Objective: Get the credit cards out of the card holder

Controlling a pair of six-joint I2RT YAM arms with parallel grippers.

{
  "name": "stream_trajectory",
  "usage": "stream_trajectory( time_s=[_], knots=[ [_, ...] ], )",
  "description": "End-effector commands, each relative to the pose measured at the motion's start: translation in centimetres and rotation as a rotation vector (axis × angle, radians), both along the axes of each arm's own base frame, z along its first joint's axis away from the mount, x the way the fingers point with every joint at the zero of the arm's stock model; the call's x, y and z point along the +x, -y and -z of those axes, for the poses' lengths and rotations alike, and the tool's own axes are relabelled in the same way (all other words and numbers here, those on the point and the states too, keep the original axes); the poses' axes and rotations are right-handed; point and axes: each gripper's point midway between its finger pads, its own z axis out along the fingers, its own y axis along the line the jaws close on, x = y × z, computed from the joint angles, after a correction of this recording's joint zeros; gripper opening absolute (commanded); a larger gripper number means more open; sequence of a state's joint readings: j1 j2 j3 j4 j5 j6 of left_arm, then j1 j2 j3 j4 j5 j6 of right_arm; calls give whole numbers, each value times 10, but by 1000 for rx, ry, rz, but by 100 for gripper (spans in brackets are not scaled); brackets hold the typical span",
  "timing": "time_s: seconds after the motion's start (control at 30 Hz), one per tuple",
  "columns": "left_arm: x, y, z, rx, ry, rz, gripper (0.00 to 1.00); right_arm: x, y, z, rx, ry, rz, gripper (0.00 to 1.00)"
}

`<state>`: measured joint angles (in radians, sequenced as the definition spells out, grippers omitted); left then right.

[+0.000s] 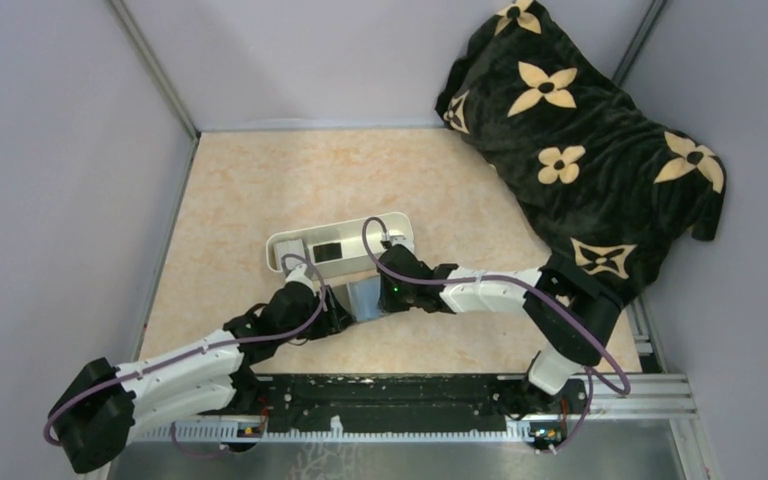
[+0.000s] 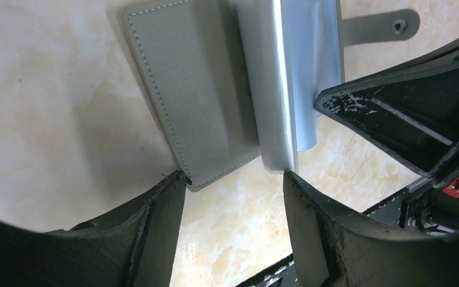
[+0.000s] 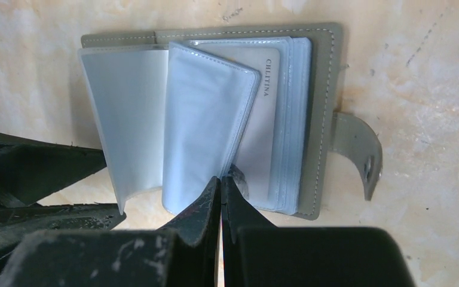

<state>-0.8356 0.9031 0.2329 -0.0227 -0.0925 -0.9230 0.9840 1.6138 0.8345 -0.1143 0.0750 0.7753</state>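
The card holder (image 3: 320,113) is laid open on the table (image 1: 240,200), near the middle and a bit closer to the near edge. Its grey cover is flat on the table. Its clear pockets (image 3: 206,119) are fanned out and partly lifted up. A pale card (image 3: 264,128) with small letters on it is seen inside one pocket. A little grey strap (image 3: 358,149) sticks out from one side of the card holder.

The left gripper (image 2: 233,179) is spread wide, and one end of the card holder is seen between its fingers. Nothing is held by it.

The right gripper (image 3: 221,182) is pressed together. Its tips are touching the edge of a clear pocket. It cannot be told if anything thin is pinched there.

A long white tray (image 1: 395,222) is set just behind the card holder, toward the far edge. A small black card (image 1: 330,250) is lying in it. A black blanket (image 1: 580,150) with pale flowers is piled at the far right corner.
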Motion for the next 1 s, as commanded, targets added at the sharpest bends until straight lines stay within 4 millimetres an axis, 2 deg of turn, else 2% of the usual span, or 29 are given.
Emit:
stream_trajectory(
  time_s=[0.0, 0.17, 0.2, 0.43, 0.53, 0.63, 0.73, 0.83, 0.97],
  knots=[
    [-7, -6, -2, 27, -14, 16, 67, 12, -24, -19, 63, 45, -29, 0],
    [-7, -6, -26, 1, 14, 20, 67, 12, -30, -22, 78, 46, -41, 0],
    [-7, -7, -30, 0, 18, 19, 67, 12, -29, -11, 55, 29, -40, 0],
    [-10, -15, -54, -8, 53, 18, 67, 11, -36, -9, 61, 25, -55, 0],
    [-12, -19, -58, 4, 51, 8, 67, 12, -41, -11, 66, 27, -62, 0],
    [-13, -29, -50, 43, 38, -19, 67, 12, -42, -9, 61, 24, -65, 0],
    [-15, -29, -48, 39, 33, -20, 67, 11, -42, -7, 58, 20, -66, 0],
    [-14, -21, -66, -24, 62, -1, 66, 10, -41, -3, 52, 13, -67, 0],
    [-9, -14, -110, -101, 151, 19, 66, 10, -40, -1, 48, 13, -65, 0]
  ],
)
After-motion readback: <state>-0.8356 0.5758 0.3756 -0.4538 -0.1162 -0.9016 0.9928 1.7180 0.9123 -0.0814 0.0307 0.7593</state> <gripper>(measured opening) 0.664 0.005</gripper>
